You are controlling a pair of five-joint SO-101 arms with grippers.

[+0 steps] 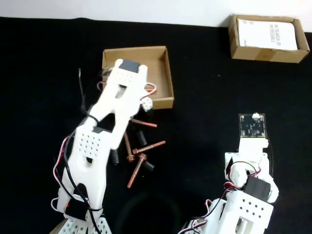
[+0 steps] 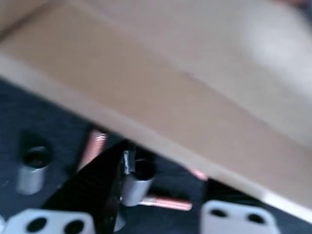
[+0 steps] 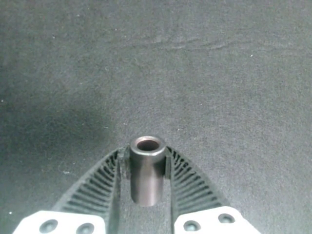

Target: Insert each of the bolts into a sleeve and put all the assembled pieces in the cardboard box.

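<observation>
Cardboard box (image 1: 170, 78) lies under the left arm (image 1: 97, 146), second box (image 1: 265, 55) holds paper (image 1: 267, 33), right gripper (image 3: 145, 154) pinches a sleeve (image 3: 146, 181).

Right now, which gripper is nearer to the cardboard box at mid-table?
Left. The left gripper is at the near wall of the cardboard box; the right gripper, holding a sleeve, is well off to the side.

The left arm (image 1: 111, 114) hides part of the cardboard box (image 1: 169, 78).
</observation>
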